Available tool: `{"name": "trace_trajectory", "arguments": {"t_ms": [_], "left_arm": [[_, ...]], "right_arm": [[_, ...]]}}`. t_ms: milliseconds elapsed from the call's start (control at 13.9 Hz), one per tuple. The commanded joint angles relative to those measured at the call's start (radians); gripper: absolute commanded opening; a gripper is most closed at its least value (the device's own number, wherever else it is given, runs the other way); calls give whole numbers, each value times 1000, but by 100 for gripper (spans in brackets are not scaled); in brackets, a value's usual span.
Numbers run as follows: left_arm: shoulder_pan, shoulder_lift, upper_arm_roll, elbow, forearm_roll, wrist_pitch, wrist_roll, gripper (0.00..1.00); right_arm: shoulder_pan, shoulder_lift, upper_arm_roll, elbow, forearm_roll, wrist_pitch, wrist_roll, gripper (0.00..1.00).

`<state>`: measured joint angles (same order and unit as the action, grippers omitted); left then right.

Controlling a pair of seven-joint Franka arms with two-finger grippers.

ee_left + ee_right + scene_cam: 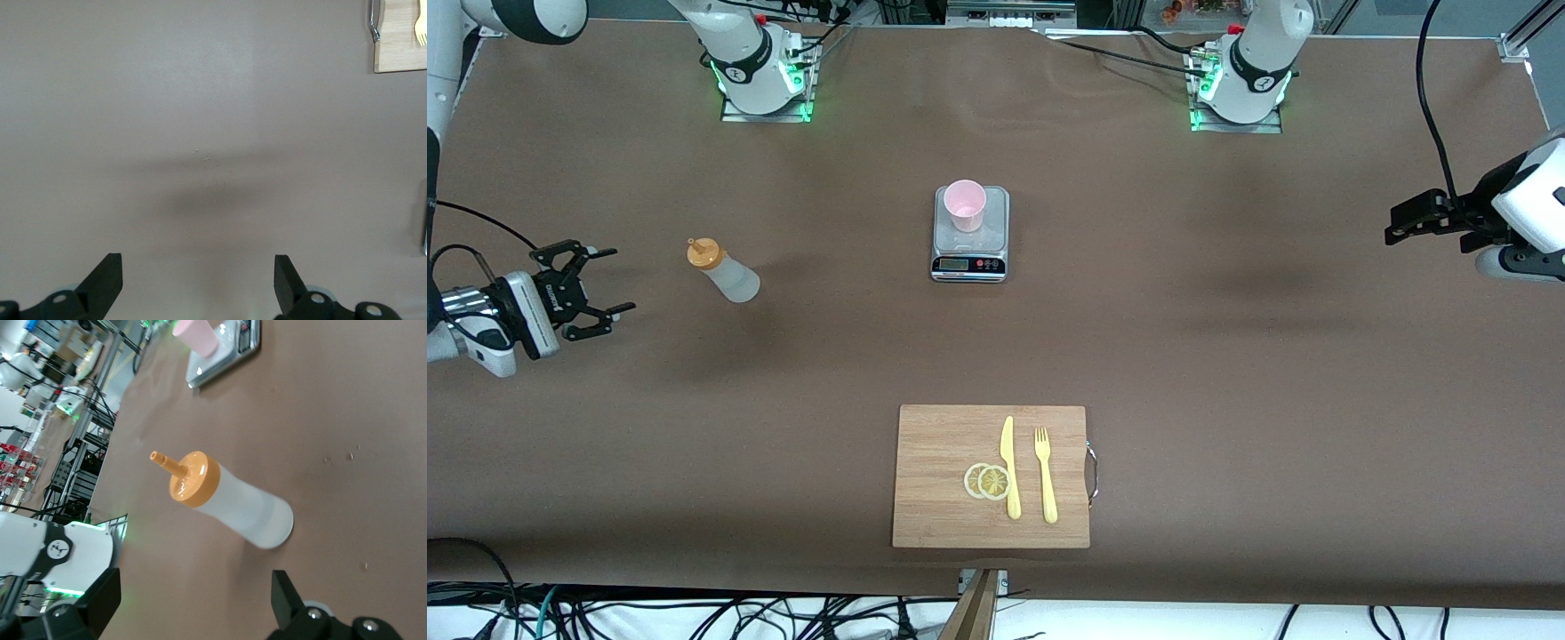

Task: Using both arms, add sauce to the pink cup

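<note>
Standing upright on the brown surface, the sauce keeps its long axis vertical, orange nozzle up, near my right fingers, spread apart. Smooth pink cup sits on the scale. My left fingers hang apart over bare surface.

Brown matte table fills nearly the whole front view. White floor strip with tangled black cables runs along the table edge nearest the camera. Aluminium frame rails and shelving line the edge farthest from the camera. Metal racks stand past the table in the right wrist view.
</note>
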<state>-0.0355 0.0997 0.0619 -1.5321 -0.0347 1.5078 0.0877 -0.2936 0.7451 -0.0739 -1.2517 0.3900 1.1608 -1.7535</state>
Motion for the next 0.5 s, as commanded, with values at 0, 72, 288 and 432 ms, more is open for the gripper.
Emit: {"name": "trace_trajectory", "arguments": {"t_ms": [0, 72, 288, 432], "left_arm": [[-3, 14, 3, 32, 12, -18, 17, 100], [-3, 14, 3, 32, 10, -18, 17, 100], [-3, 14, 3, 32, 9, -18, 17, 100], [-3, 14, 3, 32, 9, -18, 17, 100]], "right_arm": [[36, -87, 3, -8, -98, -9, 154, 100], [59, -108, -4, -8, -120, -7, 193, 100], [154, -173, -26, -12, -218, 36, 314, 100], [204, -278, -24, -96, -273, 141, 453, 100]]}}
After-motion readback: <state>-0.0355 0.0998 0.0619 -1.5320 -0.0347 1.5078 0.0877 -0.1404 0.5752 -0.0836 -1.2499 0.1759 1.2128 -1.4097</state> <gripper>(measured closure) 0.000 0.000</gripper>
